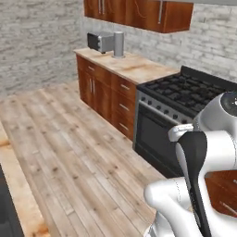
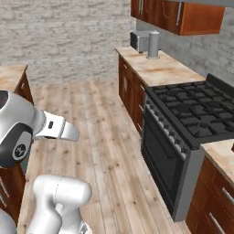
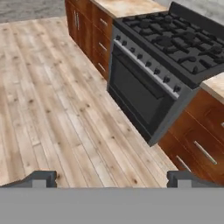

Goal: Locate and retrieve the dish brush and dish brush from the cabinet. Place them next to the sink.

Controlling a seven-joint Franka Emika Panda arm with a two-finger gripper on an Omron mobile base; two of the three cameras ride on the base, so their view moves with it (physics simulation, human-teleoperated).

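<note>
While the two base views take in the whole run of kitchen, the hand view looks down at the floor beside the stove [image 3: 175,48], with the gripper [image 3: 111,178] at its bottom edge, its two dark tips [image 3: 41,178] standing far apart and nothing between them. At the top of the left base view hangs the cabinet [image 1: 139,13], glossy reddish-brown, its doors closed with slim silver handles; the right base view has it at upper right. I cannot see either brush or a sink from here. Both base views show a pale stone-look counter [image 1: 129,65] carrying a boxy silver toaster [image 1: 99,42] and a grey cylinder [image 1: 119,44] just beside it. Below run wooden drawer fronts [image 1: 104,90] with bar handles. The black stove has heavy grates and a row of knobs over a dark oven door. Wide plank flooring [image 1: 69,152] lies open through the middle of each frame, backed by a rough grey brick wall [image 1: 32,41].
</note>
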